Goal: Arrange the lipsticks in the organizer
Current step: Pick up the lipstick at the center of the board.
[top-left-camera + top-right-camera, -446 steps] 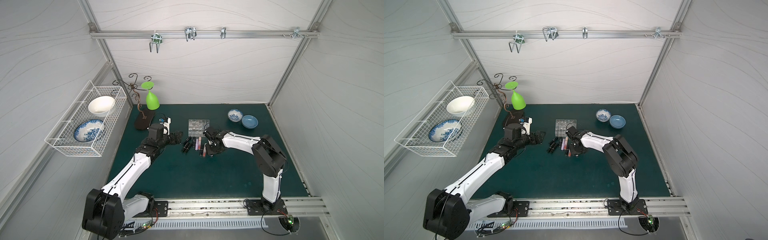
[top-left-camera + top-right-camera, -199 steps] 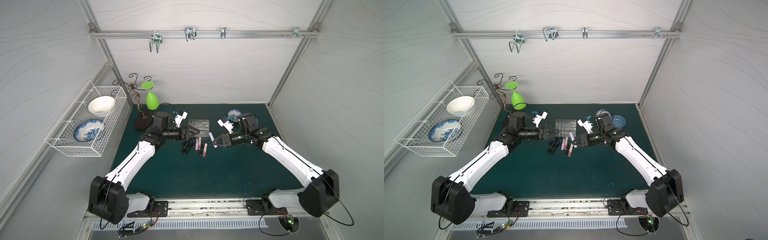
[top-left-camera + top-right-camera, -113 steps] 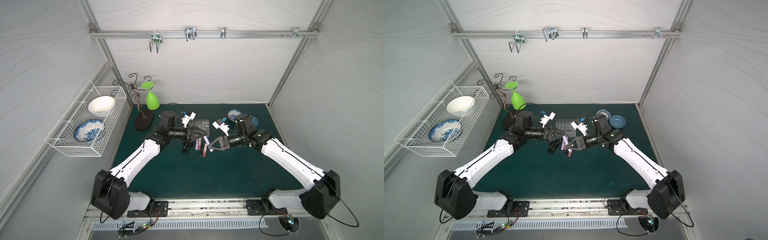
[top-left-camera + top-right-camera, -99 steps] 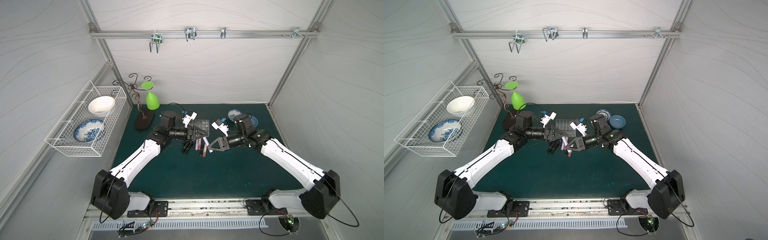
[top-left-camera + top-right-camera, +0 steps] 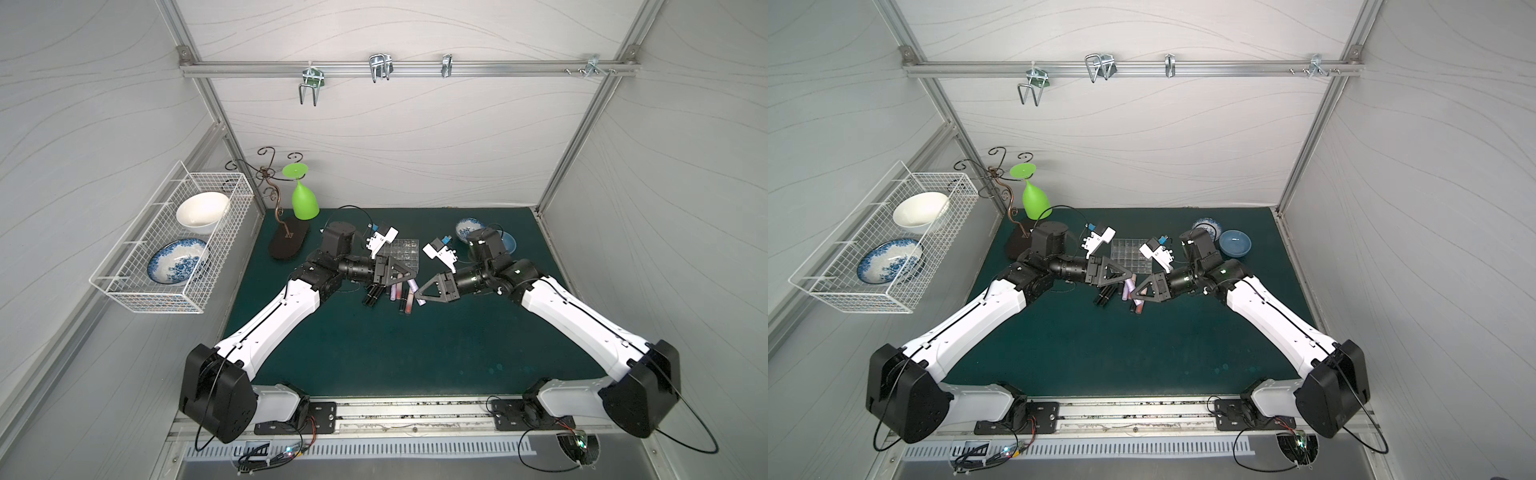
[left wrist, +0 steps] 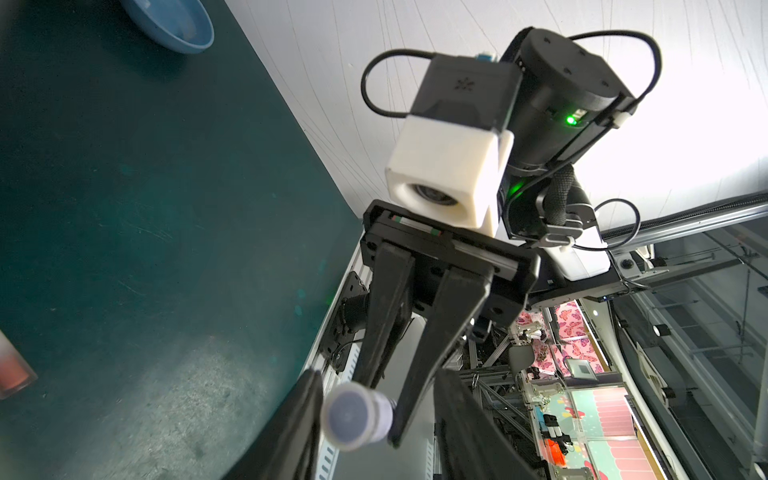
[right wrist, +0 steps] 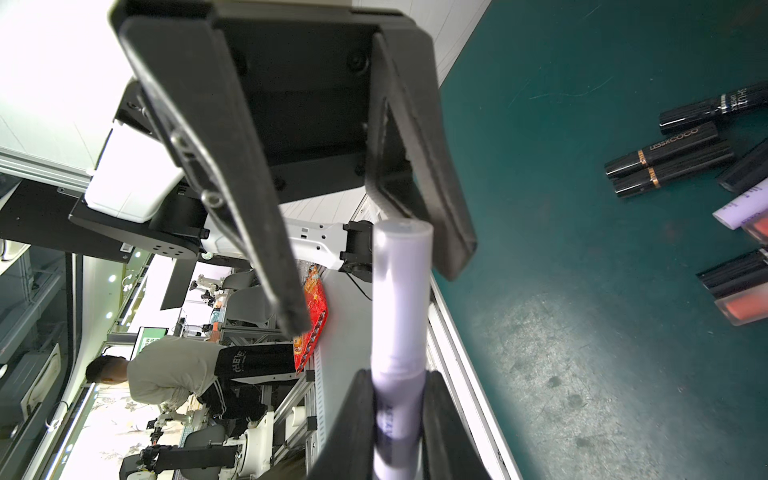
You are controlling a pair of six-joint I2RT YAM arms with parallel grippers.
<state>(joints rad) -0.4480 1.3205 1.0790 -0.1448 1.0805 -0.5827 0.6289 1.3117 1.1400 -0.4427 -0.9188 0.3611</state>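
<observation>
Lipsticks lie loose in a small cluster on the green mat in both top views: black, pink and lilac tubes, flat, just in front of the organizer. Organizer sits toward the back of the mat, between the two wrists. Left gripper and right gripper meet nearly tip to tip above the cluster. In a top view a lilac lipstick bridges the two tips, raised off the mat.

Left wrist view: left gripper has its jaws parted. The round end of the lilac lipstick is between them, close against one finger with a clear gap to the other, not clamped. Right gripper faces in, fingers pinched on the tube further along. Blue bowl is on the mat, well apart.

Right wrist view: right gripper is closed tight on the lilac lipstick, gripping the printed end. The tube sticks straight out toward the left gripper, whose fingers stand wide. The tube's free end is just beside one finger; the other is well apart. Loose lipsticks lie flat on the mat: black ones side by side, one lilac, two with pink-red ends, partly cut off.
</observation>
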